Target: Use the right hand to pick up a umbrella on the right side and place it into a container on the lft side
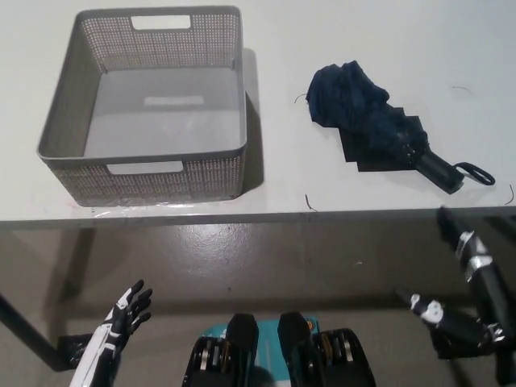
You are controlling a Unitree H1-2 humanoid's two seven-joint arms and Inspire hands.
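Note:
A folded dark navy umbrella lies on the white table at the right, its black handle and wrist loop pointing toward the front right edge. A grey perforated basket with cut-out handles stands empty on the table's left side. My black right hand hangs below the table's front edge at the lower right, open, fingers spread, holding nothing, well short of the umbrella. My white left hand rests low at the lower left, open, beneath the table edge.
The table's front edge runs across the middle of the picture, with brown floor below it. A bare strip of tabletop separates the basket from the umbrella. A dark table leg slants at the lower left.

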